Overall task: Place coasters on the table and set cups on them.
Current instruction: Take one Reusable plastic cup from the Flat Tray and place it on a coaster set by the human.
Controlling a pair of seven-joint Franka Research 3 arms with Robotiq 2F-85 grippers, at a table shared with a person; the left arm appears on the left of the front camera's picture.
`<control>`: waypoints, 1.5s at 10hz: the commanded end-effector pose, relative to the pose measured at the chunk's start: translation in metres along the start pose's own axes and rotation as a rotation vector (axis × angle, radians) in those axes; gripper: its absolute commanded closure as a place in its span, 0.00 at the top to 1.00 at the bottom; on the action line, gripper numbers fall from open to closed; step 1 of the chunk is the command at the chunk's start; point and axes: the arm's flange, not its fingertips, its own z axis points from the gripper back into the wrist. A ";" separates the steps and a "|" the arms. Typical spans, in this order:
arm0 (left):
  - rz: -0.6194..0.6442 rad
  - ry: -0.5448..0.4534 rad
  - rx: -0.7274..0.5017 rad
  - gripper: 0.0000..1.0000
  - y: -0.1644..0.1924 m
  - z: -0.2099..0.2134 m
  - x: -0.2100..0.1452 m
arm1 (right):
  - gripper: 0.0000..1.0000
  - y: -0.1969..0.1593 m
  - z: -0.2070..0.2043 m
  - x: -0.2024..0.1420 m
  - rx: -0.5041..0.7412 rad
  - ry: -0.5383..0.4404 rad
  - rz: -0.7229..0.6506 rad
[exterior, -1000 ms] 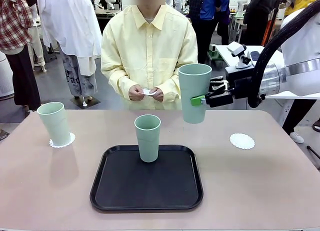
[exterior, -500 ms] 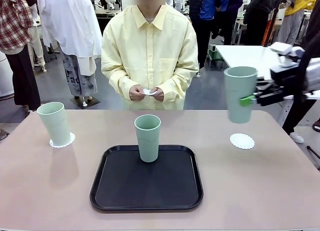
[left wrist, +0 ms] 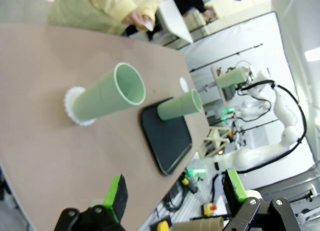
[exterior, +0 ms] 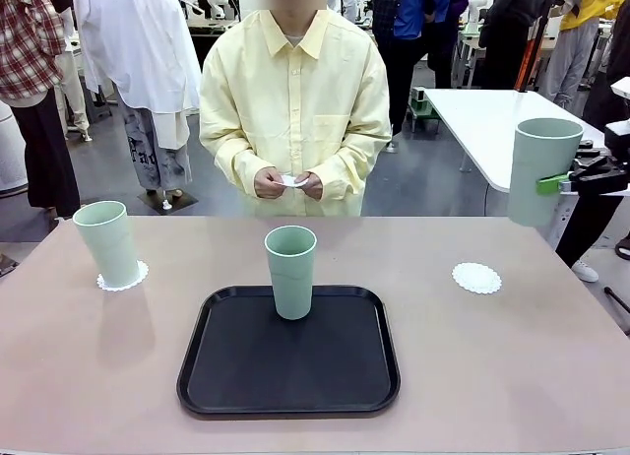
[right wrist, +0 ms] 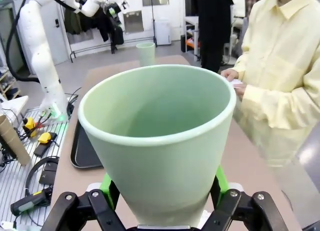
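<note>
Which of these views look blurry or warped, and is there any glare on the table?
Front view: sharp, evenly lit, no glare on the table, soft shadow beside the left cup. Left wrist view: rolled, wide-angle stretched, left claw soft-edged. Right wrist view: held cup looms huge; person's sleeve looks smeared.

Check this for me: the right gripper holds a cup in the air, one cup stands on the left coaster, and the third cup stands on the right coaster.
Not quite. The third cup stands on the tray, not on the right coaster, which lies bare, as the front view shows. The rest is right.
</note>
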 end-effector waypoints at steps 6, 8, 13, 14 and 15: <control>-0.004 -0.004 -0.005 1.00 -0.002 0.001 0.000 | 0.85 0.002 -0.003 0.002 0.014 0.019 -0.002; -0.004 -0.004 -0.005 1.00 -0.002 0.001 0.000 | 0.85 0.000 -0.003 0.000 0.009 0.005 0.001; -0.004 -0.004 -0.005 1.00 -0.002 0.001 0.000 | 0.85 -0.028 -0.018 -0.053 0.106 -0.012 0.076; -0.004 -0.004 -0.005 1.00 -0.002 0.001 0.000 | 0.85 -0.029 -0.022 -0.063 0.122 -0.042 0.094; -0.004 -0.004 -0.005 1.00 -0.002 0.001 0.000 | 0.85 -0.029 -0.026 -0.072 0.126 -0.057 0.100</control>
